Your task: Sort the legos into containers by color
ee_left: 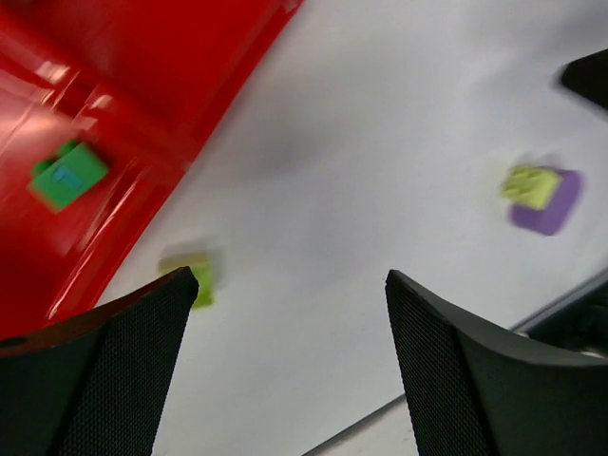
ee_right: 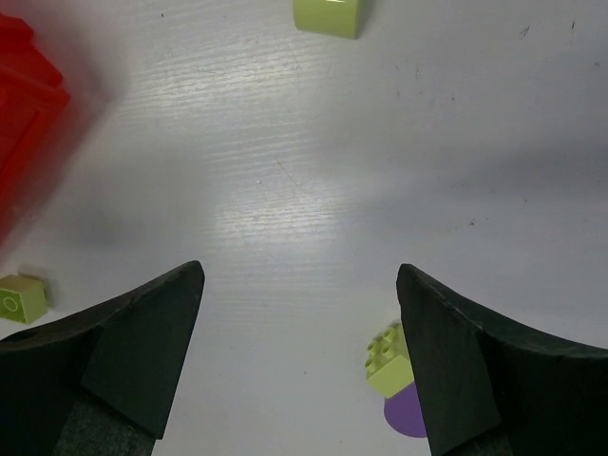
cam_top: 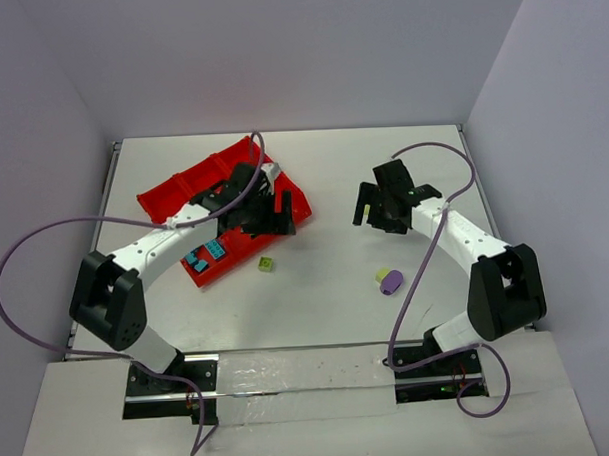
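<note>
Left tool [ee_left: 290, 280], jaws apart, beside tray [ee_left: 190, 57]

The red tray [ee_left: 171, 66] is gleaming as glossy, smooth plastic, catching white highlights. The table [ee_right: 285, 190] is looking matt white, with faint grain and fine scratches. The fingers [ee_left: 104, 380] of the left gripper [ee_left: 291, 280] are showing matt black, finely meshed faces. The yellow-green brick [ee_right: 329, 14] is looking like smooth plastic.

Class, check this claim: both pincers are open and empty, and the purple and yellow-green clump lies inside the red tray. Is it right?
Not quite. The clump lies on the table, well apart from the red tray, as the top external view shows. The left pincer and right pincer are indeed open and empty.
</note>
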`<state>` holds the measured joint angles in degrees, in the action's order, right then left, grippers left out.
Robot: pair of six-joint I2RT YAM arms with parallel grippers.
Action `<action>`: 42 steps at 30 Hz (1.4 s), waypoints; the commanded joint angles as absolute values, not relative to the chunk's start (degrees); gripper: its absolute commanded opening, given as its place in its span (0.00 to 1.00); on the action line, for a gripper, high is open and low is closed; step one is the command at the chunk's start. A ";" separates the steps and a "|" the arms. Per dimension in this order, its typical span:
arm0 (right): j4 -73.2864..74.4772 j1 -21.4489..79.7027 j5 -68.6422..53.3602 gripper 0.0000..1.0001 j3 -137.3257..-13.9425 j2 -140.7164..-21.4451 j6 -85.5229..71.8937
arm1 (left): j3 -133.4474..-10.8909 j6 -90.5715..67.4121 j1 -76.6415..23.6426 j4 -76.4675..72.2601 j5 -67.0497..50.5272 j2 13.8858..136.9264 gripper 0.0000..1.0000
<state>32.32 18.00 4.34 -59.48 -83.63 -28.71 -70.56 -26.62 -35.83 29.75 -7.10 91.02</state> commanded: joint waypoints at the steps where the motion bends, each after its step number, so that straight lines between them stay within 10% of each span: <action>1: 33.18 17.73 5.63 0.90 -60.42 -80.84 -29.11 | -64.64 -27.84 -35.84 31.47 6.06 87.98 0.92; 22: 34.55 17.75 5.80 0.91 -60.48 -80.06 -28.74 | -62.41 -30.84 -39.02 26.79 8.08 100.31 0.75; 28: 34.80 17.61 6.09 0.91 -60.00 -79.46 -28.74 | -63.54 -30.00 -39.77 27.87 7.78 101.95 0.53; 33: 35.10 17.54 6.58 0.91 -60.15 -78.77 -28.74 | -68.33 -30.02 -40.91 32.56 7.32 100.36 0.01; 42: 35.81 16.35 8.01 0.91 -60.73 -76.29 -28.74 | -96.36 -29.87 -40.36 43.94 5.90 105.91 0.00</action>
